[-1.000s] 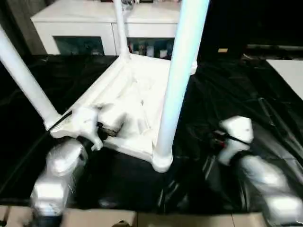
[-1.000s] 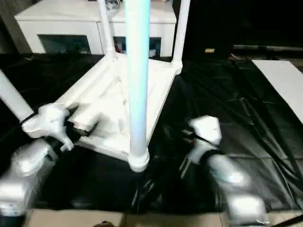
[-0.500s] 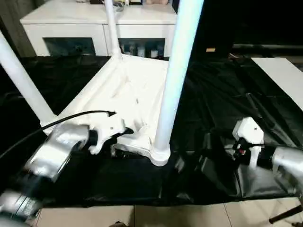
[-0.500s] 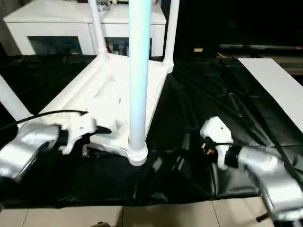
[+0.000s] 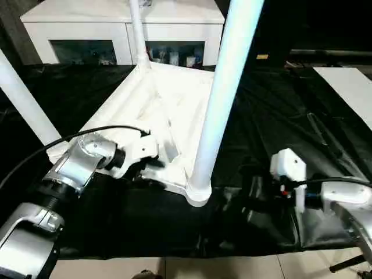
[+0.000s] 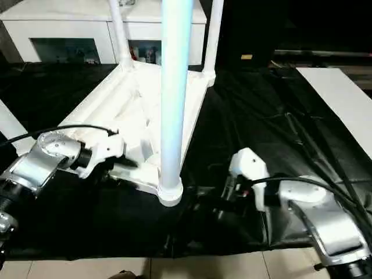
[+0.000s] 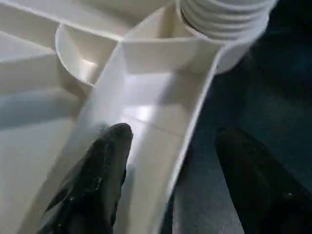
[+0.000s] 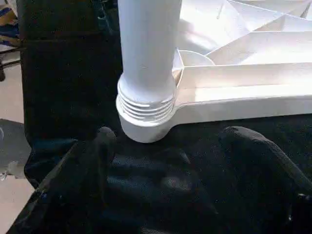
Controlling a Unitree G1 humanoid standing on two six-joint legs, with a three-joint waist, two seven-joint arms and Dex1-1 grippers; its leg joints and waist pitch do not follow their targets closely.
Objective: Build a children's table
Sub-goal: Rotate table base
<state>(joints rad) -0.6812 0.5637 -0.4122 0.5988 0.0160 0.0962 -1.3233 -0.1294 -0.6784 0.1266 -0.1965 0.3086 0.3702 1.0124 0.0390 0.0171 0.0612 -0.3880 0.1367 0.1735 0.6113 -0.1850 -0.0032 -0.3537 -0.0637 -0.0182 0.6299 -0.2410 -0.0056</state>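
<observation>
The white tabletop [image 5: 157,116] lies upside down on a black sheet [image 5: 279,116], near the sheet's front edge. Its ribbed underside faces up. Long white legs stand up from its round corner sockets. The nearest leg [image 5: 224,87] is at the front corner, and its ridged end sits in the socket [image 8: 146,119].

The left gripper [image 7: 170,161] is at the front rim of the tabletop. Its fingers are spread, one finger [image 7: 97,175] inside the rim and the other outside, with the rim wall between them. They look like they are not squeezing it, but that is hard to tell.

The right gripper [image 8: 165,161] is low over the sheet, just beside the front corner socket. Its fingers are wide apart and hold nothing.

A white cabinet [image 5: 116,23] stands behind the sheet's far edge.
</observation>
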